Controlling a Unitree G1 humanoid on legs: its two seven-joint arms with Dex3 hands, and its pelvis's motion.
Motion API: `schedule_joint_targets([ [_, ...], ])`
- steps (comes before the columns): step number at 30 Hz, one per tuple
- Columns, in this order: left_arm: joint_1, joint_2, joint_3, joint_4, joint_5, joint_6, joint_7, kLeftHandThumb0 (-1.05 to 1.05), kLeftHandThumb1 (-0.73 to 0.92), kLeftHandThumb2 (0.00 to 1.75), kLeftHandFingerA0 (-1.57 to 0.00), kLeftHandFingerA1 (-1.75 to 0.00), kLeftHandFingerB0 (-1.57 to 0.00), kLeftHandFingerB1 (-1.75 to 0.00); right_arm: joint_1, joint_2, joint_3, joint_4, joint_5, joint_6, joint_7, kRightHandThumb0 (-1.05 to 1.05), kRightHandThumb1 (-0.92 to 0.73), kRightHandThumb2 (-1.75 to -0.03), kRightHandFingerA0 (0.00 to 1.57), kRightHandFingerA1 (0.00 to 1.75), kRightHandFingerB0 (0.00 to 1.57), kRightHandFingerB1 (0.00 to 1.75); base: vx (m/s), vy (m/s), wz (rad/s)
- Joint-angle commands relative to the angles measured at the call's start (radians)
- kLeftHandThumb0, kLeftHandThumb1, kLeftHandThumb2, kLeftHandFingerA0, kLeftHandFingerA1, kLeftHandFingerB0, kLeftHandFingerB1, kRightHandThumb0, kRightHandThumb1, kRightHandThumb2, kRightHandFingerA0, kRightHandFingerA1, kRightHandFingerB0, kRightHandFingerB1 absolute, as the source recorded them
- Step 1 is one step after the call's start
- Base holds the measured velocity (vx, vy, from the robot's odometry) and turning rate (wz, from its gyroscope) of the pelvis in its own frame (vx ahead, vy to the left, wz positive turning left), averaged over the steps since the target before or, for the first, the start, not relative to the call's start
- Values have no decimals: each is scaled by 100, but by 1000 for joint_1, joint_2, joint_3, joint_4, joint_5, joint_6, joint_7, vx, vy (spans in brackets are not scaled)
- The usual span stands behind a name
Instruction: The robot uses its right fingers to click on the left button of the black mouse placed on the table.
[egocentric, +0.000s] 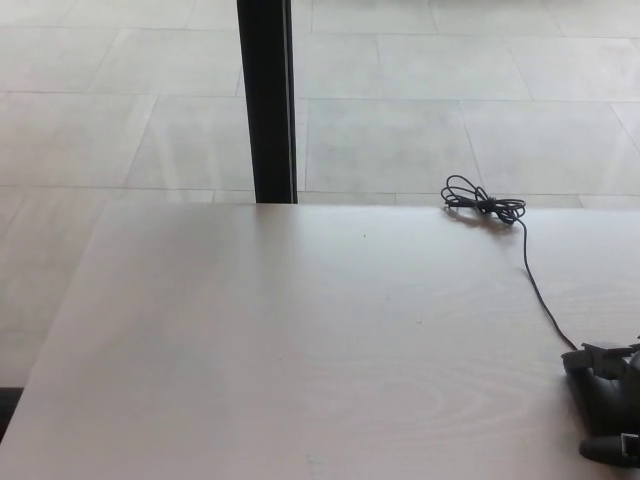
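Right hand (612, 405) low at the surface's right edge near the front corner, only partly in frame. One finger (600, 352) points left, another dark tip sits nearer the front edge. Left hand out of frame.
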Motion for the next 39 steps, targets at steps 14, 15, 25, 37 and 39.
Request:
schedule_joint_targets([
  [14,27,1,0,-28,0,-23,-5,-67,92,73,-37,-48,-26,-34,13,8,-4,36,25,-12,6,-70,-71,-66,29,40,38,34,0,0,0],
  [15,29,2,-2,-30,1,-25,-7,-67,92,73,-37,-49,-26,-34,13,9,-4,38,26,-14,6,-66,-77,-64,30,38,37,32,0,0,0],
  [25,23,0,10,-21,-17,-13,-11,-68,92,70,-38,-48,-28,-35,32,63,-47,78,120,-41,6,-67,-68,-66,28,42,40,39,0,0,0],
  [37,30,-3,11,-35,-16,-17,-10,-67,92,72,-39,-47,-28,-35,64,120,-124,135,211,-29,51,-60,-76,-63,27,37,40,40,0,0,0],
  [39,30,-3,11,-35,-16,-16,-10,-67,92,72,-39,-47,-28,-35,64,119,-124,137,213,-30,51,-60,-76,-63,27,37,40,40,0,0,0],
])
